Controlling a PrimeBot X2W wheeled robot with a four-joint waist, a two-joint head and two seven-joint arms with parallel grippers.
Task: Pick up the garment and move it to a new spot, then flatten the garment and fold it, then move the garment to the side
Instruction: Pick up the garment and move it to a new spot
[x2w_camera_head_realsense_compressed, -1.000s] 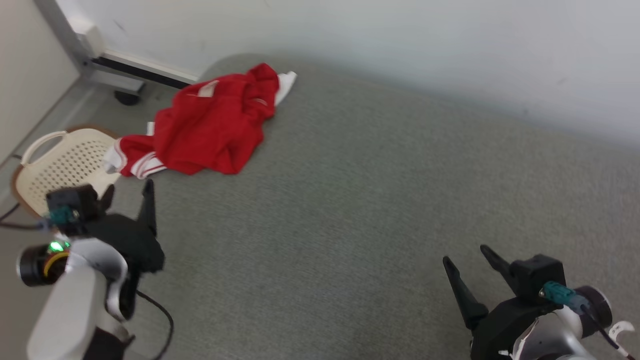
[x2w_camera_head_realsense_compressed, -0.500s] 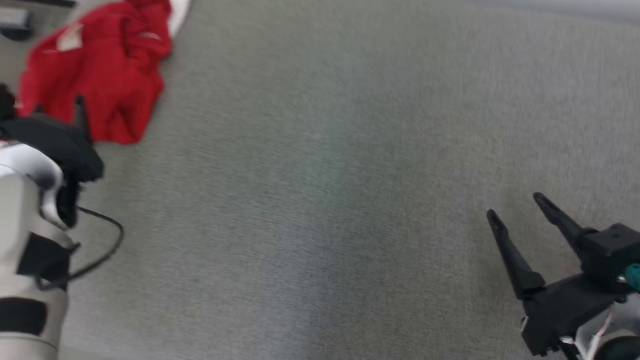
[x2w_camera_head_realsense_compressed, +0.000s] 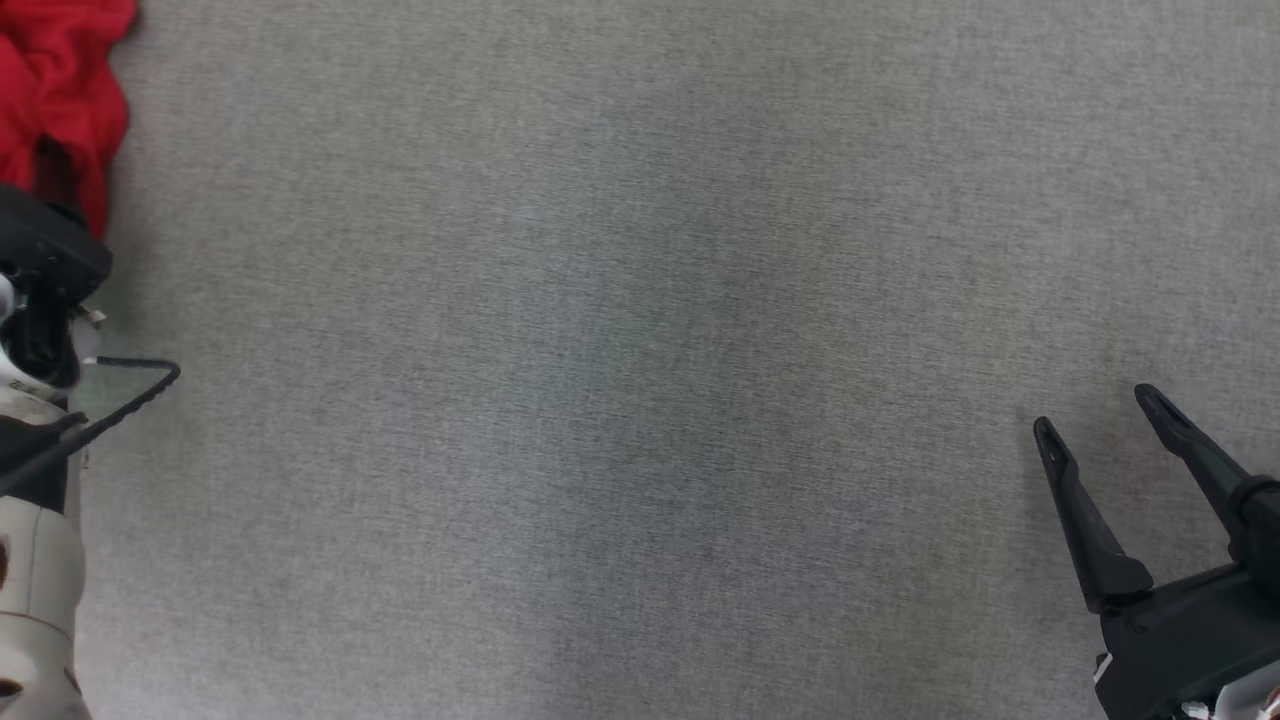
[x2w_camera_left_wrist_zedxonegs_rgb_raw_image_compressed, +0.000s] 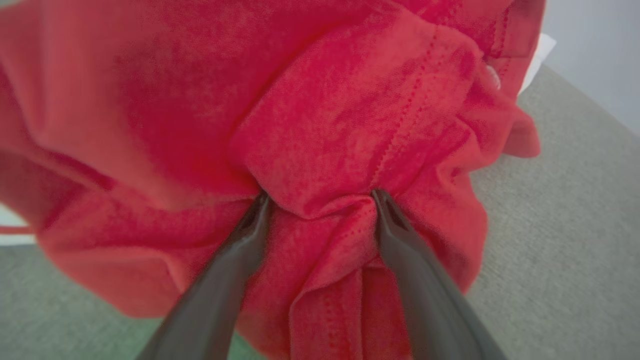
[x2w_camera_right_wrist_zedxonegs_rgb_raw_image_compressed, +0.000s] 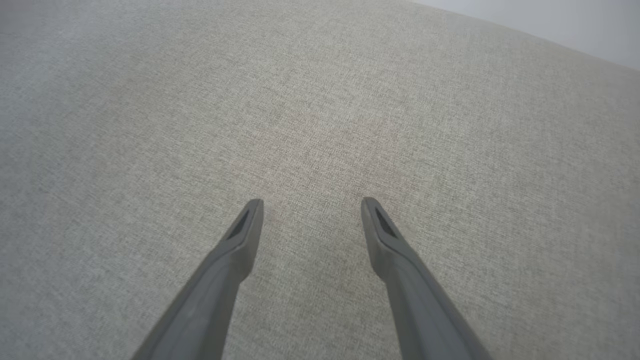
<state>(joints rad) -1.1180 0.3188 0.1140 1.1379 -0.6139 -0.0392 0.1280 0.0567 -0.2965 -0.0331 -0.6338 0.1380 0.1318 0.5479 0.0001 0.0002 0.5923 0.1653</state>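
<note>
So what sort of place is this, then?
Probably a plain indoor room, perhaps a test space: a wide grey fabric surface like a bed or padded table, a crumpled red garment on it, a bare pale wall behind.

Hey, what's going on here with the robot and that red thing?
The robot is going for the red garment, which lies bunched on the grey fabric surface. Its left gripper is dug into the cloth with its fingers spread and a fold between them, not yet pinched. The right gripper hangs open over bare surface, apart from the garment.
</note>
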